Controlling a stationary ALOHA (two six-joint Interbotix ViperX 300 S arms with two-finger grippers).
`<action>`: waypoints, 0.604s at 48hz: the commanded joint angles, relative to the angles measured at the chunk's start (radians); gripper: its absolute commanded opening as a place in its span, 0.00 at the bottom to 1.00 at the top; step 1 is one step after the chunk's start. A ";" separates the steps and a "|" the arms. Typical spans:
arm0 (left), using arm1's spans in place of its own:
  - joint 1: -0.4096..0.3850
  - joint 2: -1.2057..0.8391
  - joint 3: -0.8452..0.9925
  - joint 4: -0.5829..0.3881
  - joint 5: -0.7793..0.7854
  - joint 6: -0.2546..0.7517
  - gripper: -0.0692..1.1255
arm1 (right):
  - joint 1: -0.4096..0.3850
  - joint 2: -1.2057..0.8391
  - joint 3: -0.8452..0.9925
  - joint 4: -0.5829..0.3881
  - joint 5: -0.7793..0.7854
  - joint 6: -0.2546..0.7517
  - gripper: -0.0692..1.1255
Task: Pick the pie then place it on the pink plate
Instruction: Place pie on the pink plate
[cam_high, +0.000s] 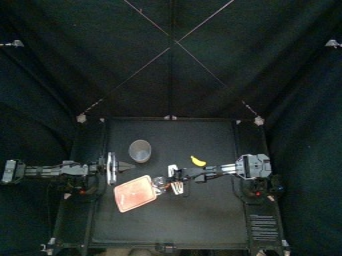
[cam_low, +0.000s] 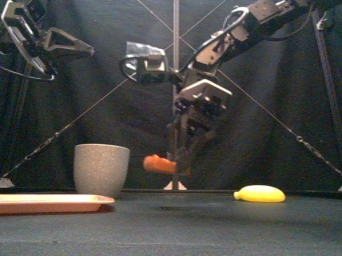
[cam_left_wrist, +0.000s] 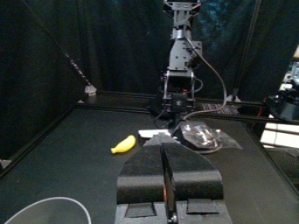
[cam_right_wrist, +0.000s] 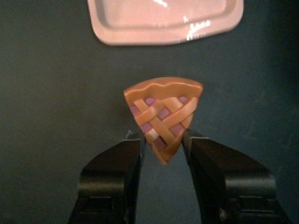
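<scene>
Above the table's middle, the right gripper (cam_right_wrist: 163, 145) pinches the pie (cam_right_wrist: 163, 116) near its narrow tip, a jaw on each tapering edge, clear of the surface. The plate (cam_high: 134, 192) lies just beside it at 9 o'clock, the cup (cam_high: 140, 151) at the plate's 12, the banana (cam_high: 198, 160) at 2. The pie looks light, rigid and probably smooth, so it may pivot in so small a hold. The left gripper (cam_left_wrist: 170, 179), jaws together and empty, rests at the table's 9 o'clock
</scene>
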 joint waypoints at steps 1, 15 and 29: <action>0.003 0.005 -0.018 -0.003 -0.012 0.002 0.06 | 0.018 -0.038 -0.080 0.021 -0.029 0.002 0.60; 0.005 0.005 -0.021 -0.002 -0.035 0.005 0.06 | 0.017 0.095 -0.244 0.029 -0.123 0.003 0.60; 0.005 0.005 -0.018 -0.002 -0.040 0.005 0.06 | 0.020 0.256 -0.434 0.060 -0.129 0.023 0.63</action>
